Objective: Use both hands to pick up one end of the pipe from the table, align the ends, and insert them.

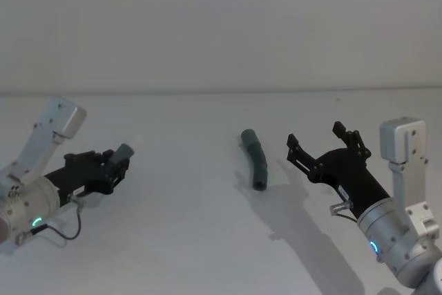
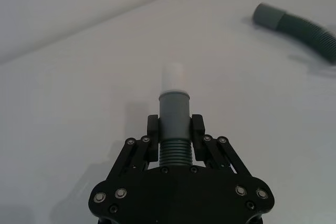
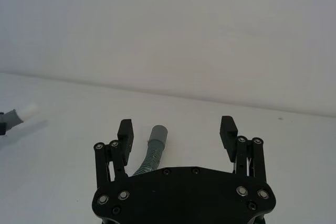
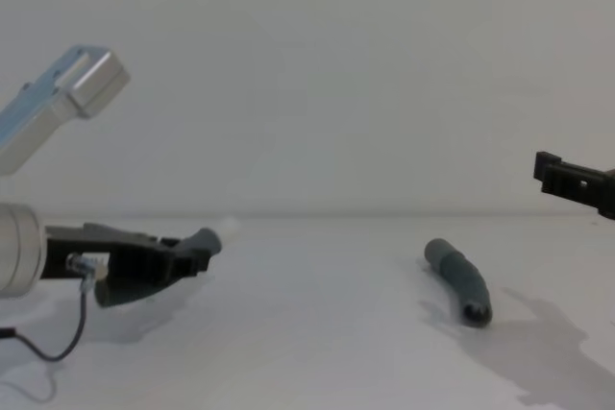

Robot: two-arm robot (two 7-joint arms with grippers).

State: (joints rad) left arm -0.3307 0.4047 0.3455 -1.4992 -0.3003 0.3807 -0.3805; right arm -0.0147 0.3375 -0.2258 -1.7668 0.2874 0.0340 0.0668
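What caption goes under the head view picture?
Left gripper holds the white-tipped pipe piece; open right gripper hovers near the second pipe piece on the table.

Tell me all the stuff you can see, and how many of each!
held hose: 1, dark grey with a white tip, clamped in the left gripper
loose hose: 1, dark grey, lying on the table near the middle
table: 1, white, under everything
wall: 1, pale grey, behind the table
left gripper: 1, black, on the left, shut
right gripper: 1, black, on the right, open, beside the loose hose
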